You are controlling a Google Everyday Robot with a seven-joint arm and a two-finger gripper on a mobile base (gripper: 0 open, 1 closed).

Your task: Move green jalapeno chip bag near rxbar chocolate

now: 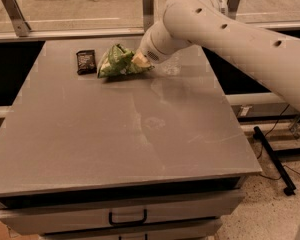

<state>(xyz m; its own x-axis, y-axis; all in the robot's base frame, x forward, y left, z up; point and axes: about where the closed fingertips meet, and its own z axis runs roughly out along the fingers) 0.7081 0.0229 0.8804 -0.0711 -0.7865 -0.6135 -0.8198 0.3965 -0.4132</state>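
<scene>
I have the rxbar chocolate [86, 61] lying on the far left part of the counter [140, 144]. The green jalapeno chip bag [117, 61] is just to its right, with a narrow gap between them. I cannot tell whether the bag rests on the counter. My claw [139, 61] is opening at the bag's right end, and the arm [230, 39] reaches in from the right. A drawer [127, 218] sits below the near edge.

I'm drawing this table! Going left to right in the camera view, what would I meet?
First the bar, then the chip bag, then the gripper at the bag's right end.
</scene>
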